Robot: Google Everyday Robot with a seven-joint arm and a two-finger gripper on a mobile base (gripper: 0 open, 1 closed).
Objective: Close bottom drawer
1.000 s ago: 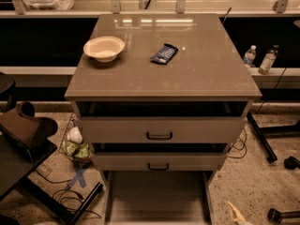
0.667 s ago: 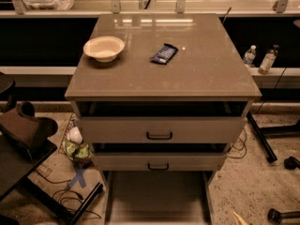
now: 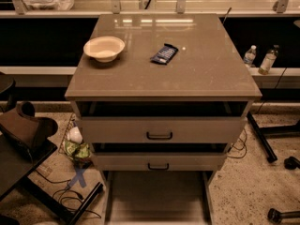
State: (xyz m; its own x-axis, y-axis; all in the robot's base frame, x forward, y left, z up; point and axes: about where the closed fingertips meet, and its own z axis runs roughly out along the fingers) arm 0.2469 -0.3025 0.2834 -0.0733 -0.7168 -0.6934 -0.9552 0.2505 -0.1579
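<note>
Risk: off-centre push skews bottom drawer [image 3: 157, 198], jamming it half-shut. Drawer pulled far out below bench [image 3: 211, 69] front edge. Gripper out of frame; jaws' state cannot tell.

- A bowl [image 3: 104, 48] sat on the desk [image 3: 206, 74], upper left of the frame, with a packet [image 3: 164, 54] to its right.
- The bottom drawer [image 3: 157, 196] jutted forward at bottom centre, under the middle drawer [image 3: 159, 161].
- Two bottles [image 3: 250, 56] stood behind the desk, at right.
- The pincer lay outside the frame.
</note>
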